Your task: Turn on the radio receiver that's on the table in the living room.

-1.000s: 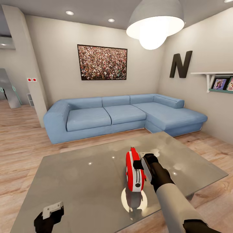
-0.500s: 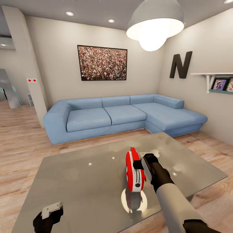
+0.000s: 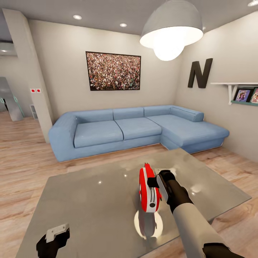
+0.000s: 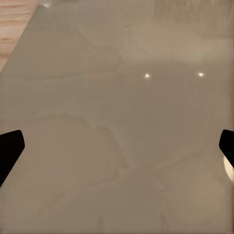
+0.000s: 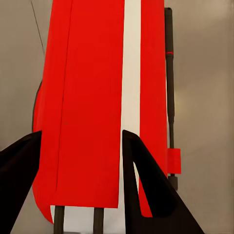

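Observation:
The red and white radio receiver (image 3: 147,190) is held in the air above the glossy grey table (image 3: 89,193) in the living room. My right gripper (image 3: 154,182) holds the radio between its fingers. In the right wrist view its fingers (image 5: 146,190) are apart, one lying over the radio's (image 5: 92,97) red and white edge, the other at its border. The thin antenna (image 5: 168,73) runs alongside. My left gripper (image 3: 53,237) hovers open over bare table top (image 4: 117,97) near the front left corner, its fingertips (image 4: 9,146) spread wide.
A blue corner sofa (image 3: 136,129) stands beyond the table, with wood plank floor (image 3: 25,168) between and around them. A white pendant lamp (image 3: 170,28) hangs above. A black letter N (image 3: 200,73) and a shelf (image 3: 236,89) are on the right wall.
The whole head view has shifted slightly, so the camera moved. The radio and both grippers keep their places.

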You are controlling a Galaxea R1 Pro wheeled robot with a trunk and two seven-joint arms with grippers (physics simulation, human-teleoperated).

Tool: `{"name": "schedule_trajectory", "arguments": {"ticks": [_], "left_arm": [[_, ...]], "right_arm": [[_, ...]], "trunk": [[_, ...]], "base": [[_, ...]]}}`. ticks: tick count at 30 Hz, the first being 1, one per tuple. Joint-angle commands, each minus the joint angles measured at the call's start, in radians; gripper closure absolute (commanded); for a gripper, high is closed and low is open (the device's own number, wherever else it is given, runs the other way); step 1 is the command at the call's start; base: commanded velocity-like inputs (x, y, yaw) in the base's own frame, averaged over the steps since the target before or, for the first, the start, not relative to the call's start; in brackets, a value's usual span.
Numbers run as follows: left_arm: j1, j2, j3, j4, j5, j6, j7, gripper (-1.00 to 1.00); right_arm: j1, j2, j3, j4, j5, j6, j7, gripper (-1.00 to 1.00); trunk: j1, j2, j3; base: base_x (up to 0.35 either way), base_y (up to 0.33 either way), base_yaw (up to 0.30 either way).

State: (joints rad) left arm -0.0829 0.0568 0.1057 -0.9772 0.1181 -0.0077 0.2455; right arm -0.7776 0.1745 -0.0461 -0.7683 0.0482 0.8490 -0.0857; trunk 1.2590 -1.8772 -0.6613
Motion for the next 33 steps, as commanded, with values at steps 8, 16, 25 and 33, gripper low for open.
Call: {"name": "schedule_trajectory", "arguments": {"ticks": [8, 16, 25, 33], "left_arm": [[0.000, 0.001, 0.003, 0.000, 0.000, 0.001, 0.001, -1.00], [0.000, 0.003, 0.003, 0.000, 0.000, 0.002, 0.003, -1.00], [0.000, 0.003, 0.003, 0.000, 0.000, 0.005, 0.003, -1.00], [0.000, 0.003, 0.003, 0.000, 0.000, 0.005, 0.003, -1.00]], "right_arm": [[0.000, 0.000, -0.001, 0.000, -0.001, -0.001, 0.000, 1.00], [0.000, 0.000, -0.002, 0.000, 0.005, -0.001, 0.000, 1.00], [0.000, 0.000, -0.005, 0.000, 0.008, -0.001, 0.000, 1.00], [0.000, 0.000, -0.004, 0.000, 0.006, -0.001, 0.000, 1.00]], "trunk": [[-0.031, 0.056, 0.025], [-0.061, 0.112, 0.050], [-0.096, 0.175, 0.078], [-0.127, 0.231, 0.104]], "base": [[0.000, 0.000, 0.000], [0.000, 0.000, 0.000], [0.000, 0.000, 0.000], [0.000, 0.000, 0.000]]}}
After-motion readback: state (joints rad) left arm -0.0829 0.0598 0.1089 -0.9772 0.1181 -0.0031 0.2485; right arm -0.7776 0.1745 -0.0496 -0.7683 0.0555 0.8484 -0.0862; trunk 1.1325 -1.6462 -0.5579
